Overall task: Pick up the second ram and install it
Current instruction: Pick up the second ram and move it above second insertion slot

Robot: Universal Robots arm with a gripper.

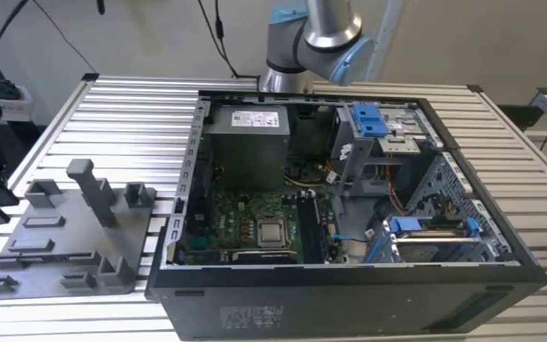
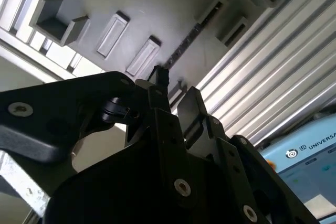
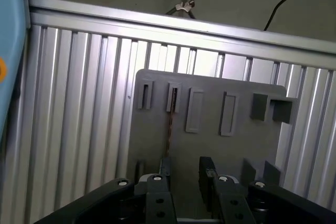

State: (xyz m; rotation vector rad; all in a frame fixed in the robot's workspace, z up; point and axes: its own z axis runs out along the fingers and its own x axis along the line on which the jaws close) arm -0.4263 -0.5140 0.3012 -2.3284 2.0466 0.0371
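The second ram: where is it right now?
In the first wrist view, the second ram stands on edge in the grey tray, just beyond the fingers.

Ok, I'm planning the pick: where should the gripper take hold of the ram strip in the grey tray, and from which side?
Probably mid-length, from above. The second ram stands on edge in the grey tray, ends apparently seated in slots, so its two flat faces between them are free. The open gripper should straddle the thin top edge, one finger per face.
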